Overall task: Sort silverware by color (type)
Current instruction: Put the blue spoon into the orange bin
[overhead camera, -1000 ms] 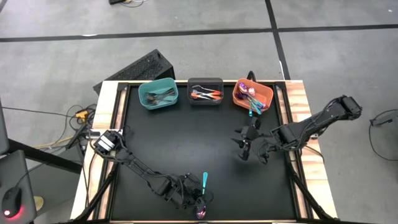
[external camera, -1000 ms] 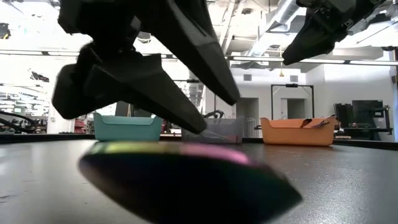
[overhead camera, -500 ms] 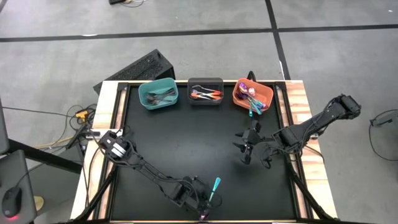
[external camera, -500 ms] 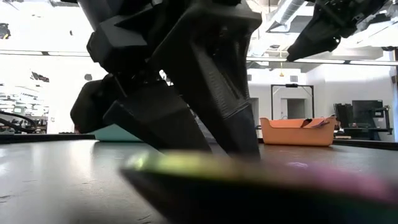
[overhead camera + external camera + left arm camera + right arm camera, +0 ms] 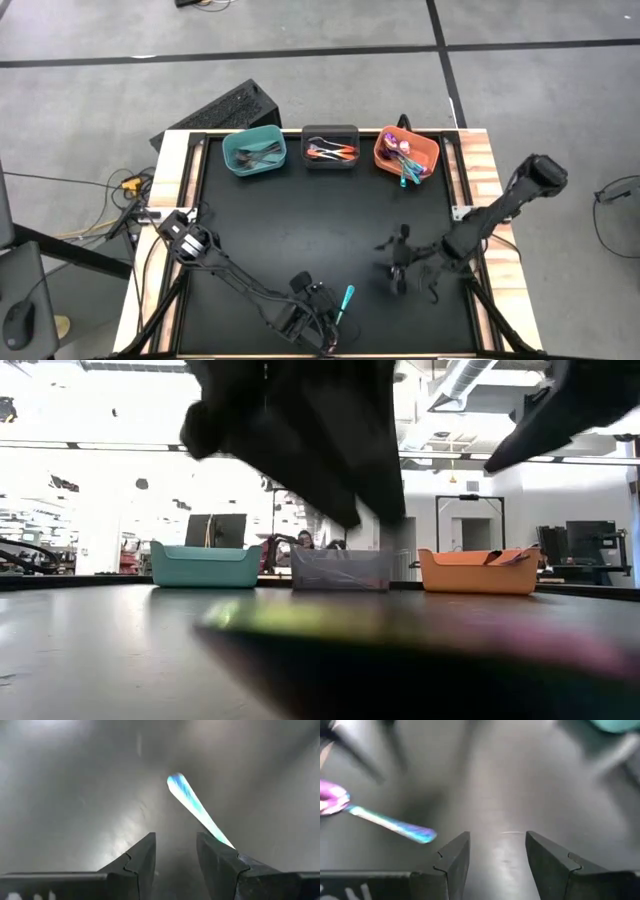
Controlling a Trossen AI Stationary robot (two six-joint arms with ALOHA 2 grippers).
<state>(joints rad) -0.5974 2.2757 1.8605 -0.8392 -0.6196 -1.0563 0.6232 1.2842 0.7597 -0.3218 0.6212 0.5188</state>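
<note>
Near the surface's (image 5: 250,230) front edge an iridescent spoon (image 5: 343,301) lies beside the left hand (image 5: 318,318), fingers spread, empty; straddle its handle squarely before pinching; right hand (image 5: 398,262), spread, hovers well apart.

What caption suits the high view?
Left gripper beside a teal-handled spoon; right gripper open mid-table; three bins hold sorted silverware.

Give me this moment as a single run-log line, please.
left pincer: open, near front edge beside iridescent spoon lying on mat | right pincer: open, empty, low over mat
</note>
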